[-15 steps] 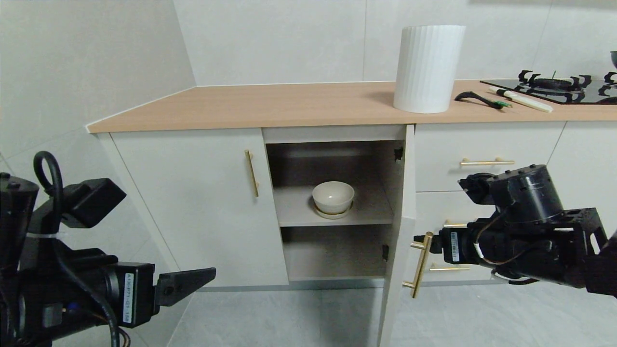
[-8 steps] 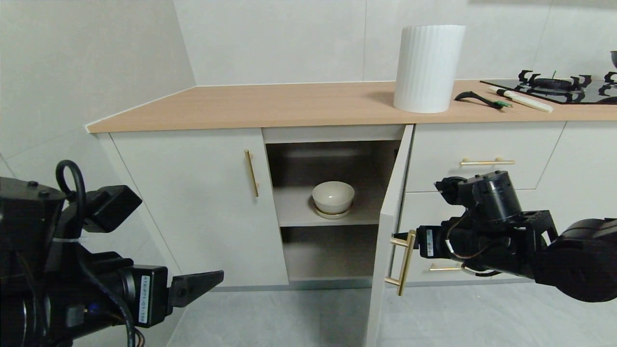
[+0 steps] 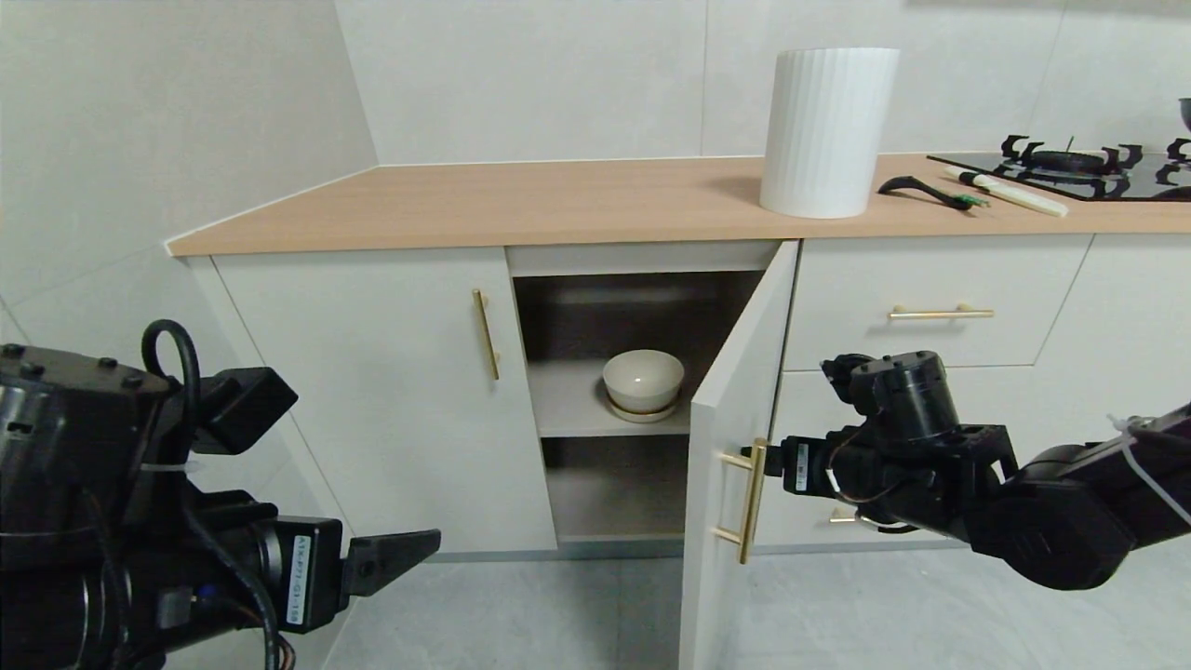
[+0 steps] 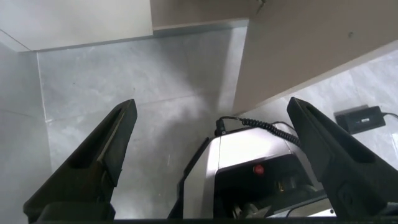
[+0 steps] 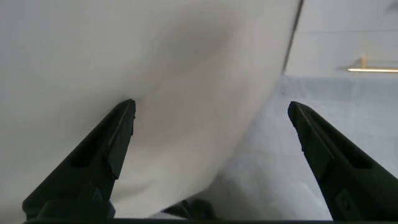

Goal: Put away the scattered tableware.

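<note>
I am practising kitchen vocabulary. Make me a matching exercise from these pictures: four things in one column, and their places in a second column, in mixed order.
Things
1. bowl
2. white ribbed container
3. right gripper
4. left gripper

Places
A. on the wooden countertop
B. low at the robot's left, holding nothing
C. on the upper shelf inside the open cabinet
D. at the gold door handle

Pairs: 1-C, 2-A, 3-D, 4-B
</note>
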You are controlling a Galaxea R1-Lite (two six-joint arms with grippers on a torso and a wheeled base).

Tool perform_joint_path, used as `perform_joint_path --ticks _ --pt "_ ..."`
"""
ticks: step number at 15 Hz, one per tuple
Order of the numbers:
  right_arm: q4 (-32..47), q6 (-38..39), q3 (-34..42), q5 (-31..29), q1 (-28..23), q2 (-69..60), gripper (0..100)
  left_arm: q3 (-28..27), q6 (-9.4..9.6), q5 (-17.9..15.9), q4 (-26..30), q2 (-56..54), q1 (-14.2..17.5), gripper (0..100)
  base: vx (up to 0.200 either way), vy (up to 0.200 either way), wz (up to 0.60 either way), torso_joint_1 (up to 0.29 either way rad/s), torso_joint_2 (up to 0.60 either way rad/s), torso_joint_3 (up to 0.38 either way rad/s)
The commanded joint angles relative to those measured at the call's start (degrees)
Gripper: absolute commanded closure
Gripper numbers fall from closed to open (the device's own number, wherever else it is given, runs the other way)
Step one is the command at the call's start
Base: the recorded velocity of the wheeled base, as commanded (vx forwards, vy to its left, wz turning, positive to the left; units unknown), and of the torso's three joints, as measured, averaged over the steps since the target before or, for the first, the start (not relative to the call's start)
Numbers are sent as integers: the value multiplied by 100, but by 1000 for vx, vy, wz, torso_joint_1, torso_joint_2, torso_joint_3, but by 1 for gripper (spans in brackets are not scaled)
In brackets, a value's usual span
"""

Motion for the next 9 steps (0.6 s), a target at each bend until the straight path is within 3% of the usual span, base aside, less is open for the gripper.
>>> perform_joint_path --ticks 1,5,9 --pt "-244 118 4 -17 3 227 0 1 -3 6 -1 13 5 0 200 0 0 2 2 -2" --pt "-359 188 -13 1 12 297 0 -8 -21 6 -10 13 5 0 200 0 0 5 5 -1" --pt "-939 408 -5 -26 20 517 0 -8 -21 6 -27 4 5 0 0 0 0 0 0 0"
